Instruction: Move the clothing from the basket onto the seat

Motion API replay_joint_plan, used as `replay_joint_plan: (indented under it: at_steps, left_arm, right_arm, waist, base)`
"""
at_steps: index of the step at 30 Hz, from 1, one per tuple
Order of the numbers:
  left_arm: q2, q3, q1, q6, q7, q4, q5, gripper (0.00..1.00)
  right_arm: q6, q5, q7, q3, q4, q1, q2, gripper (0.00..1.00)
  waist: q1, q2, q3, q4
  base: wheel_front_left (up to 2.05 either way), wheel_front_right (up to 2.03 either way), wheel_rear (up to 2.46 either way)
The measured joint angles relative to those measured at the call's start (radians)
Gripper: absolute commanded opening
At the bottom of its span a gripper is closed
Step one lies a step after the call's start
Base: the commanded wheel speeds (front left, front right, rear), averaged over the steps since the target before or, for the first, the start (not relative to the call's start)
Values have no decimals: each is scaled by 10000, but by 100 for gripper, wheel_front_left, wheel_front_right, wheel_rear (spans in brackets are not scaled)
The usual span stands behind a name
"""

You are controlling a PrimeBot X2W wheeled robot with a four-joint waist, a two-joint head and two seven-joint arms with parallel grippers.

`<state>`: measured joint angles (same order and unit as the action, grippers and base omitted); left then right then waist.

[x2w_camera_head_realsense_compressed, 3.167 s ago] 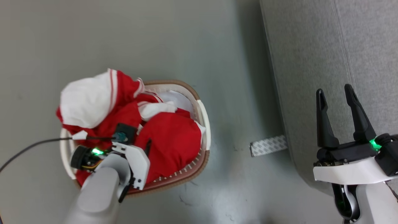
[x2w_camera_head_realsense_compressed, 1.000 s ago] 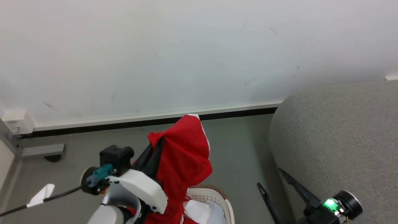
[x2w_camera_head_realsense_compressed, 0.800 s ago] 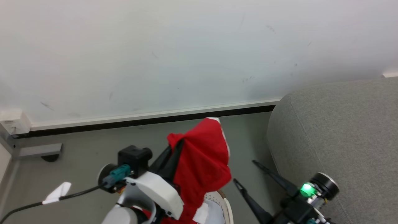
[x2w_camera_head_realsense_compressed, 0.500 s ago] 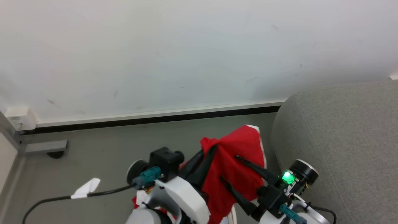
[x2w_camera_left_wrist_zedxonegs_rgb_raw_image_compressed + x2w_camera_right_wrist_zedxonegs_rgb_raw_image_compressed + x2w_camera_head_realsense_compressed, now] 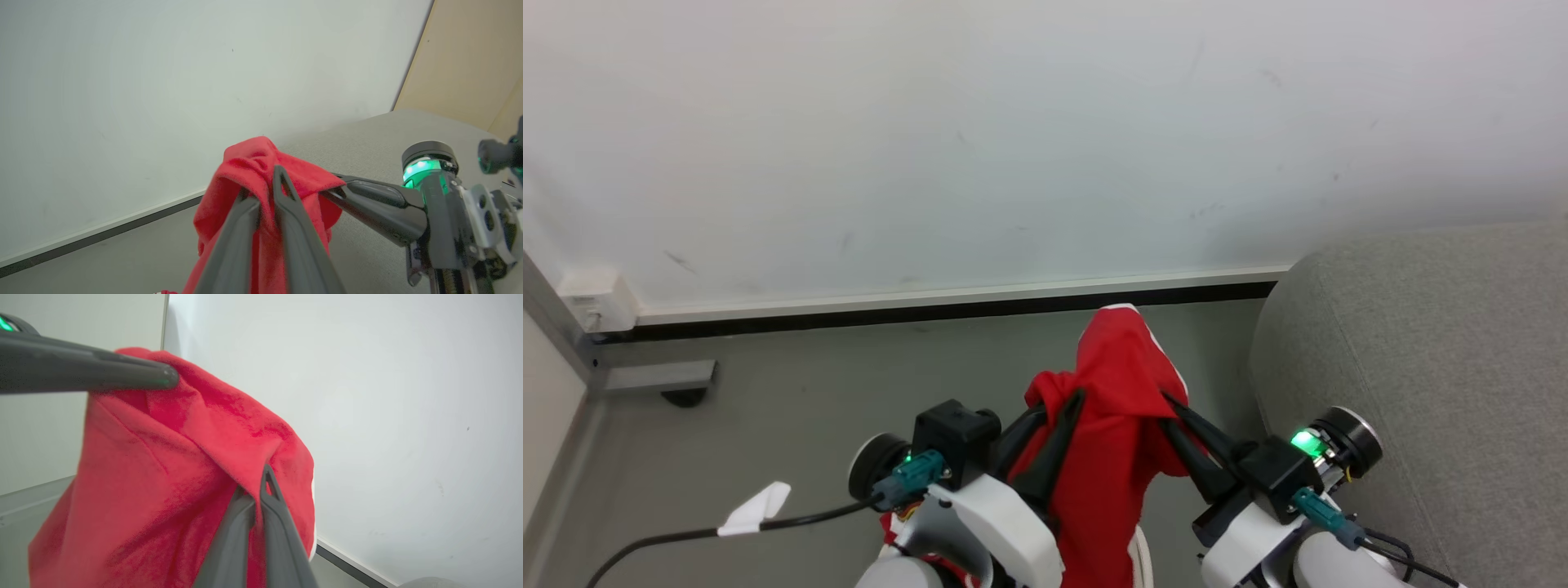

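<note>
Clothing (image 5: 1112,384) up in air, hanging long axis 12-to-6. Soft fleecy red, thin white trim. Left gripper (image 5: 1058,406) jaws pinched shut on top fold at its 9, right gripper (image 5: 1170,414) jaws pinched on it at 3. Seat (image 5: 1421,351), grey woven, rounded, off at 3. Right arm nearer, so guessing swing goes that way.

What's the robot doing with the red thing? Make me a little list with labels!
held thing: red clothing, hanging from both grippers above the floor
left gripper: fingers shut on the red clothing
right gripper: fingers shut on the red clothing
seat: grey sofa, on the robot's right, no clothing on the part in view
behind: white wall, grey floor
</note>
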<state>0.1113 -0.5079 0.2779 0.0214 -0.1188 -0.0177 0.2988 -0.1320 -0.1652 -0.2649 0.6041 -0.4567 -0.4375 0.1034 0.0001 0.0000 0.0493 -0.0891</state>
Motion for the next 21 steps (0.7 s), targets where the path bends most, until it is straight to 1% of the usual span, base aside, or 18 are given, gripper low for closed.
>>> replay_joint_plan:
  at_steps: [2,10,17,21]
  left_arm:
    - [25,-6,-53,-46,77,167,-17,100]
    - [-42,-253,-221,6,550,610,-17,100]
    - [-209,-694,-231,54,855,1020,-90,100]
    - [-309,-882,-200,100,959,1156,-90,100]
  right_arm:
    - [0,-207,0,-169,297,128,173,0]
    - [0,-476,2,-1204,1315,344,1283,0]
    - [0,-646,2,-1965,1862,414,1879,0]
    - [0,-683,2,-2291,2102,546,2107,0]
  waist:
    - [-1,0,-37,-110]
    - [-1,0,-248,-861]
    - [0,1,-496,-1943]
    - [0,0,-662,-2605]
  base:
    - [0,0,0]
    - [0,0,0]
    - [0,0,0]
    - [0,0,0]
